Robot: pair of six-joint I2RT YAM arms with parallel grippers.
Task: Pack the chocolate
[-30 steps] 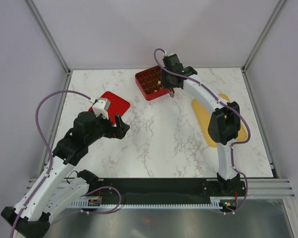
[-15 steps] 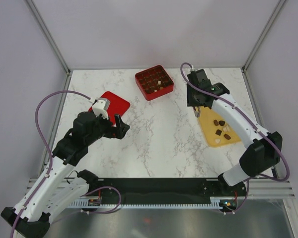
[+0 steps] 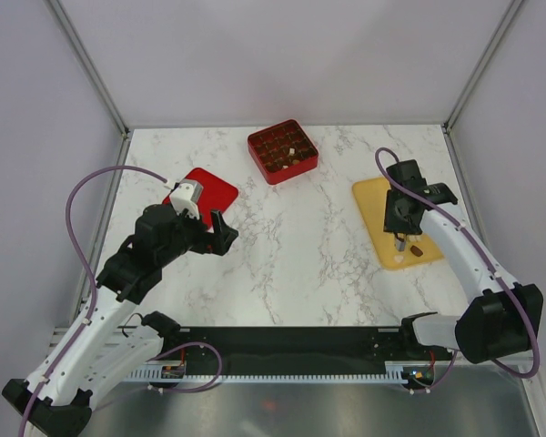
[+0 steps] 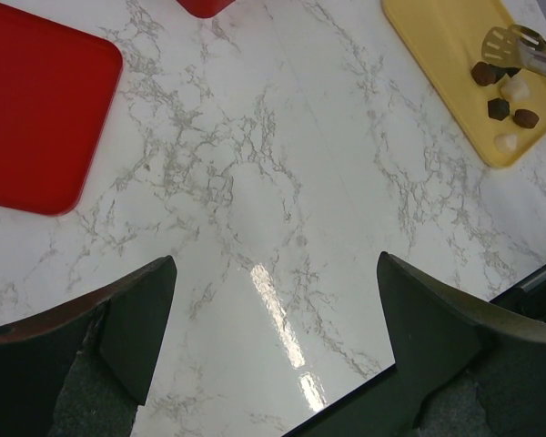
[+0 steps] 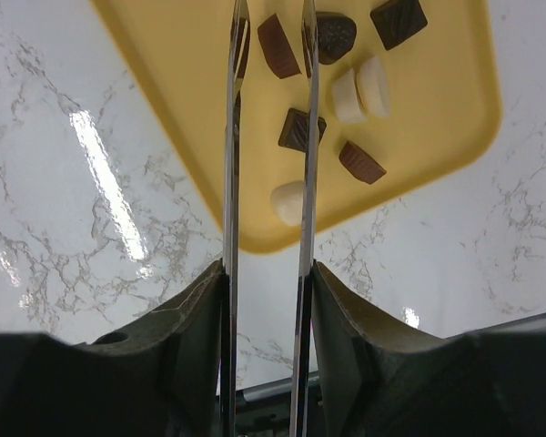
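Observation:
Several chocolate pieces lie on the flat yellow tray (image 5: 164,55): brown ones (image 5: 361,161), dark ones (image 5: 398,22) and cream ones (image 5: 288,200). My right gripper (image 5: 266,273) is shut on metal tongs (image 5: 305,137). The tong blades stand apart over the tray, with one brown chocolate (image 5: 278,45) between their tips. In the top view the right gripper (image 3: 400,238) hangs over the tray (image 3: 373,196). The red gridded box (image 3: 282,151) sits at the back with pieces in its cells. My left gripper (image 4: 273,309) is open and empty above bare marble.
A flat red lid (image 3: 209,189) lies on the table at the left, just behind the left gripper (image 3: 220,232); it also shows in the left wrist view (image 4: 36,109). Grey walls and metal posts bound the table.
My right arm has swung from the red box to the right and nearer, and the tongs now hang over the yellow tray. The left arm has not moved.

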